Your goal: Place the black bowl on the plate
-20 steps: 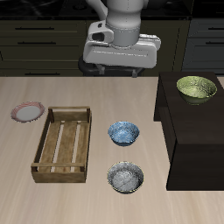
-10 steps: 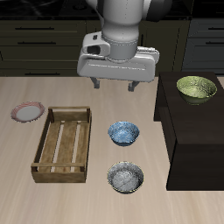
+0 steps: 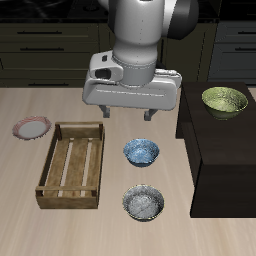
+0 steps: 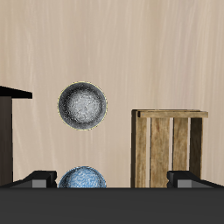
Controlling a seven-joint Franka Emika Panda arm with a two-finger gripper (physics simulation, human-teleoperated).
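Fingers spread, our gripper hangs empty; black bowl sits well apart from plate.

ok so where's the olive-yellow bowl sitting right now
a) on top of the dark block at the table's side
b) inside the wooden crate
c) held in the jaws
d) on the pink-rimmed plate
a: the olive-yellow bowl rests on the dark block, while the wooden crate and the plate hold nothing and the gripper hangs free above the table.
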